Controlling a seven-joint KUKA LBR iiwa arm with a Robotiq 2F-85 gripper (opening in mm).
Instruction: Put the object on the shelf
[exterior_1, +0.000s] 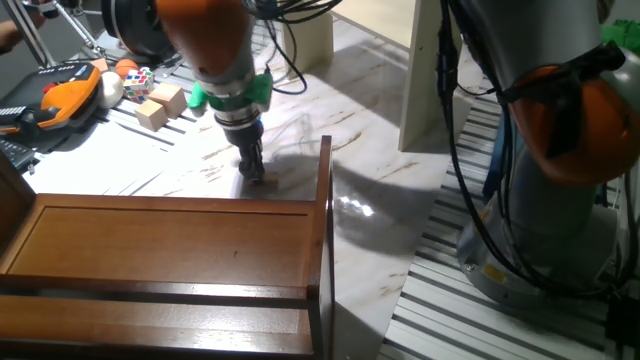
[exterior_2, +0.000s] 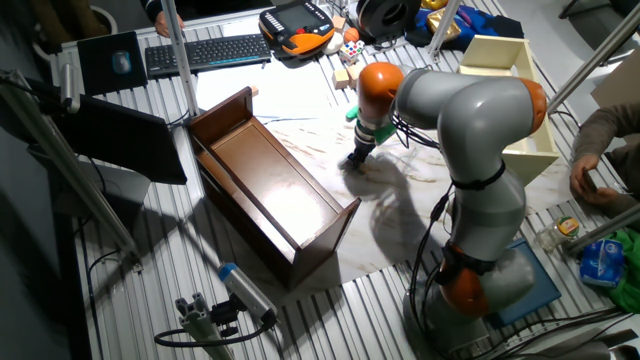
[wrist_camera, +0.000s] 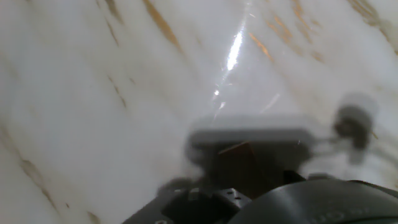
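My gripper (exterior_1: 254, 176) reaches down to the marble tabletop, just beside the dark brown unit. Its dark fingers stand close together on the object (exterior_1: 269, 183), a small thin tan slab of which only an edge shows at the fingertips. The other fixed view shows the gripper (exterior_2: 356, 162) low on the table beside the brown unit. The hand view is blurred; a brownish patch that may be the object (wrist_camera: 239, 163) sits under a grey bar. The shelf (exterior_2: 511, 92), a pale cream unit, stands at the table's far side, well away from the gripper; its panel (exterior_1: 428, 72) also shows in one fixed view.
A dark reddish-brown wooden unit (exterior_1: 170, 255) lies right next to the gripper. Light wooden cubes (exterior_1: 160, 105), a multicoloured puzzle cube (exterior_1: 139, 82) and an orange pendant (exterior_1: 70, 92) lie at the far end. The arm's base (exterior_2: 480, 285) stands beside the table, and a person's hand (exterior_2: 590, 180) is near the shelf.
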